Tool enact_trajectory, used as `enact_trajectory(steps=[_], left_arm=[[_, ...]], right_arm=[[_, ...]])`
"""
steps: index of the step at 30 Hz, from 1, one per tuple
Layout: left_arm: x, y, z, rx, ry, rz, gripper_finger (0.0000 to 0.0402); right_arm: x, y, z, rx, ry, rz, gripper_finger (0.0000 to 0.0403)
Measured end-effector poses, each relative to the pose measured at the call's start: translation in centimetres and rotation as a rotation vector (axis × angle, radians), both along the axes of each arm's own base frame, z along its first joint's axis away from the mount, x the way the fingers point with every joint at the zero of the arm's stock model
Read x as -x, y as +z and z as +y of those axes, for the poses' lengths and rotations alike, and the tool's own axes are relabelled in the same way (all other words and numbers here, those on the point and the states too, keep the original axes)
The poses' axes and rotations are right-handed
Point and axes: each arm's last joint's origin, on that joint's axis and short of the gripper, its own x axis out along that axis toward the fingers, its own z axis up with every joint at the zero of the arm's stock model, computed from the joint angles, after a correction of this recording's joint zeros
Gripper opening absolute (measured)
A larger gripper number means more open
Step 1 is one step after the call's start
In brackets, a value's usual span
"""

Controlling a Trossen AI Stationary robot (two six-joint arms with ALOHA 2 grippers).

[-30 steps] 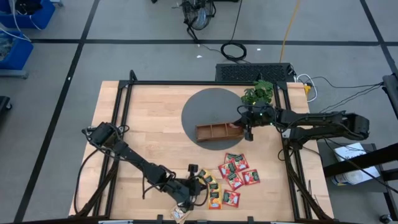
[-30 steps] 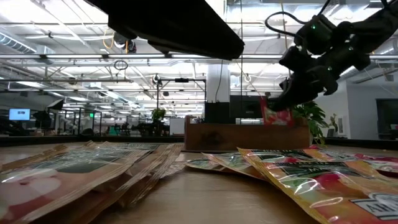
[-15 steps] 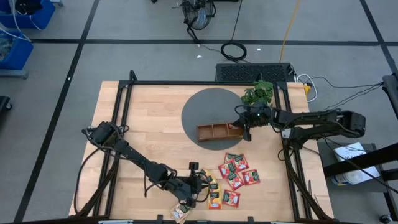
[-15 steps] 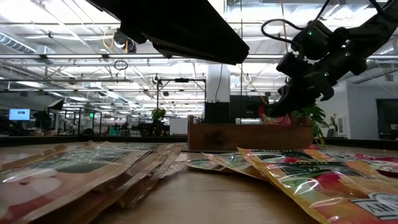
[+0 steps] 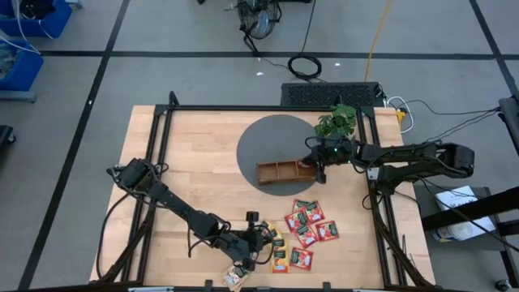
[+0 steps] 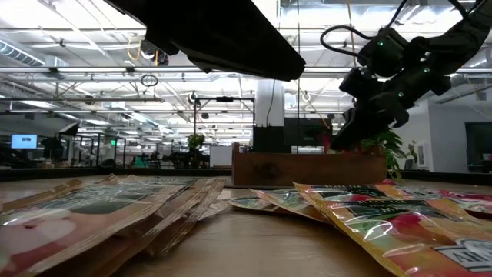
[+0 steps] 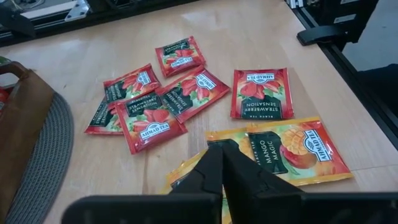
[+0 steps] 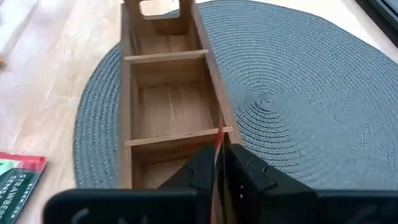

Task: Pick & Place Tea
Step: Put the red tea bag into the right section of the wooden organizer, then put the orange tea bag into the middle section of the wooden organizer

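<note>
Right pincer [image 8: 217,163] | I am seeing it gripping a red tea packet [image 8: 218,138] edge-on over the wooden tray's [image 5: 280,172] nearest end compartment | left pincer [image 7: 222,171] closed, resting over orange packets [image 7: 292,149] on desk [image 5: 203,162] | red packets [image 5: 312,227] lying beside.

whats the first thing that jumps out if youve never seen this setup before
The right tool hangs over the end compartment of the wooden tray on the round grey mat, a red tea packet edge-on between its fingers. Nearer the table's front edge, red tea packets and orange-yellow ones lie scattered, with the left tool low over the orange-yellow ones.
</note>
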Motion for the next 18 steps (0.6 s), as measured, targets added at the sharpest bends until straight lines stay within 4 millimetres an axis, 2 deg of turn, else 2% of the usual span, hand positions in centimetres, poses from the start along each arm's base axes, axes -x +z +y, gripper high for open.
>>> enact_trajectory(steps=[7, 12, 15, 18], left_arm=[[0.0, 0.0, 0.0, 0.001, 0.001, 0.001, 0.0045], [0.1, -0.2, 0.1, -0.017, 0.001, 0.029, 0.0046], [0.1, -0.4, 0.3, -0.027, 0.003, 0.043, 0.0046], [-0.1, -0.4, 0.6, 0.000, -0.024, 0.059, 0.0046]], right_arm=[[0.0, 0.5, -0.2, 0.060, -0.070, -0.024, 0.0085], [0.0, 2.6, -0.1, 0.103, -0.066, -0.176, 0.0106], [0.1, 4.5, 1.0, 0.065, -0.015, -0.292, 0.0111], [0.1, 5.8, 2.9, -0.024, 0.143, -0.384, 0.0109]])
